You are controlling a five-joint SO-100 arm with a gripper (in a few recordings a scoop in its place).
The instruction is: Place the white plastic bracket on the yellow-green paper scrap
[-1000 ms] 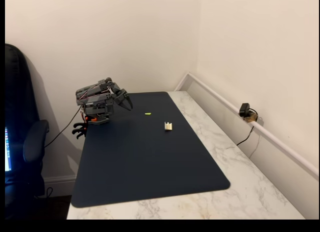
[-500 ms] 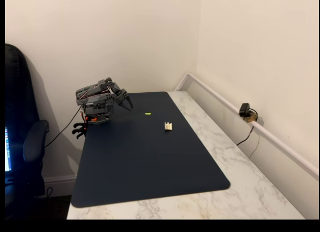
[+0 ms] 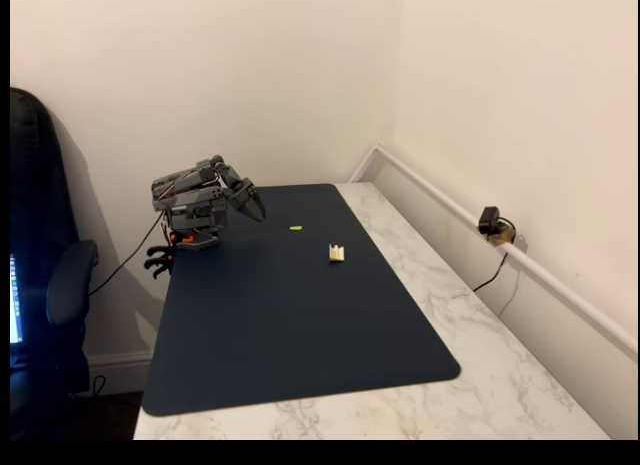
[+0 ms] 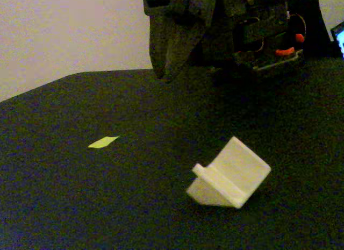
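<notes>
item: dark grey arm, folded low at the far left corner of the dark blue mat (image 3: pixel 300 325) in a fixed view, its base at the mat's edge with orange parts and a black cable running off to the left. gripper (image 3: pixel 256 205) points right and slightly down, hanging above the mat, holding nothing; in a fixed view its fingers come to one dark point (image 4: pixel 167 72) and look pressed together, tip clear of the surface.

item: white plastic bracket (image 3: pixel 338 252), resting on the mat near its right edge, well apart from the gripper. in a fixed view the bracket (image 4: pixel 230 175) lies tilted, one flat face slanting upward, a small stub at its left end.

item: yellow-green paper scrap (image 3: pixel 296 227), flat on the mat between gripper and bracket, nearer the far edge, touching neither. in a fixed view the scrap (image 4: pixel 104 142) sits to the left of the bracket, a clear strip of bare mat between them.

item: white marble-pattern table (image 3: pixel 480 385), carrying the mat.

item: small black camera (image 3: pixel 490 223), on the ledge along the right wall, with a cable dropping below it.

item: black office chair (image 3: pixel 45 285), at the left edge beside the table.
</notes>
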